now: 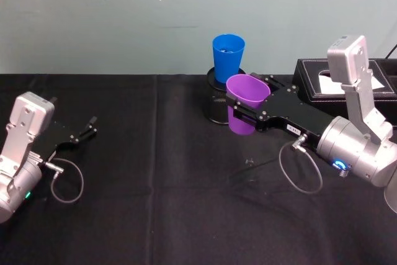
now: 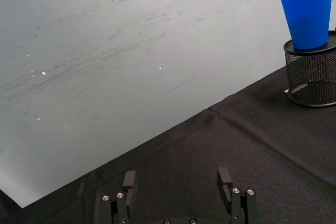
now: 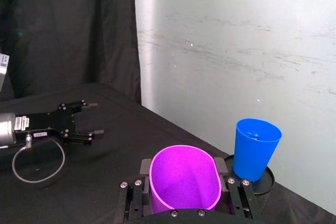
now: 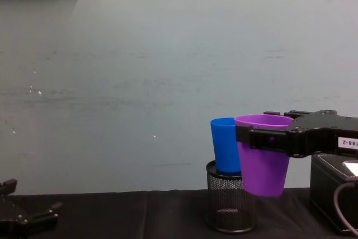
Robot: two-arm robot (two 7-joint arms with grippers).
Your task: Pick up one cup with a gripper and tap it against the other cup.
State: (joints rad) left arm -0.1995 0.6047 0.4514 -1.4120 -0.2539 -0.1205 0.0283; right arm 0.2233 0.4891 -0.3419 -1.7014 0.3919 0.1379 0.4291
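Head view: your right gripper (image 1: 253, 105) pinches the purple cup (image 1: 246, 100) clear of the table (image 1: 155, 215), just beside the blue cup (image 1: 227, 57) standing on the upturned mesh holder (image 1: 217, 108); your left gripper (image 1: 87, 130) sits far left, fingers spread. Chest view: the cups overlap side by side; you cannot tell whether they touch.

Head camera: high, looking forward and down across the black tablecloth (image 1: 155, 215) to the pale wall (image 1: 93, 17). Chest camera: low, near table level, facing that wall side-on. Left wrist camera looks out past the left gripper (image 2: 176, 176), the blue cup (image 2: 308, 17) well off. Right wrist camera sits close behind the purple cup (image 3: 184, 179). I find the blue cup in all four views.
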